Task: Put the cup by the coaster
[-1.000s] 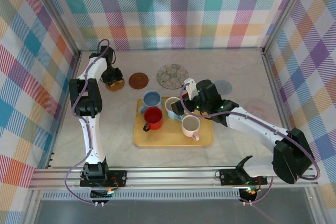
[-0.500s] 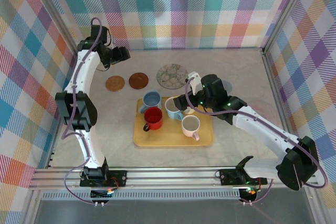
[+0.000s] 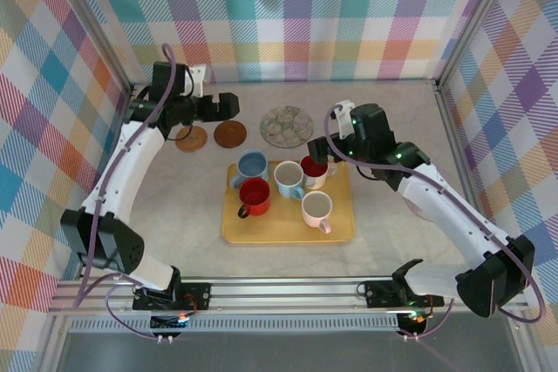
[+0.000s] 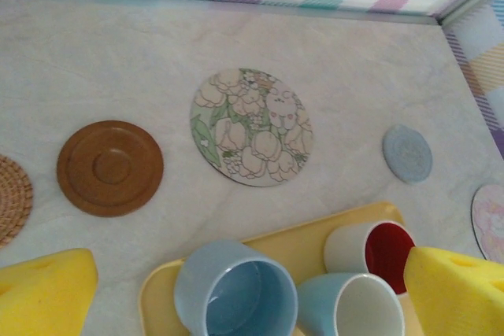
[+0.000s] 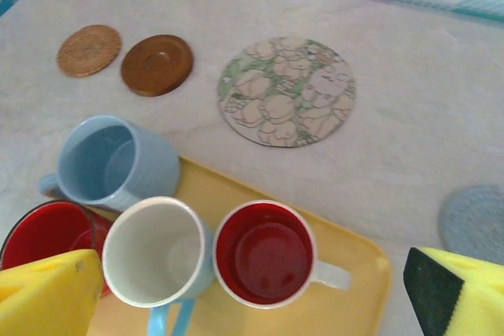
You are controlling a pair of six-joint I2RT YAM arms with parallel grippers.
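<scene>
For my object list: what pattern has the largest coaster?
The coaster shows pale flowers and green leaves; clearest in left wrist view.

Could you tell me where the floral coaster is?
In the top view the floral coaster lies behind the yellow tray, right of the brown coaster.

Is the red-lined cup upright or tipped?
Upright: the cup stands on the tray, rim up, its empty red bottom showing.

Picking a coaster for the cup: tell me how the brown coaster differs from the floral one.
The brown coaster is plain dark brown; the floral coaster bears a pale flower print. The brown coaster is smaller than the floral coaster, and ringed where that one looks flat. Both are round, with nothing on them.
</scene>
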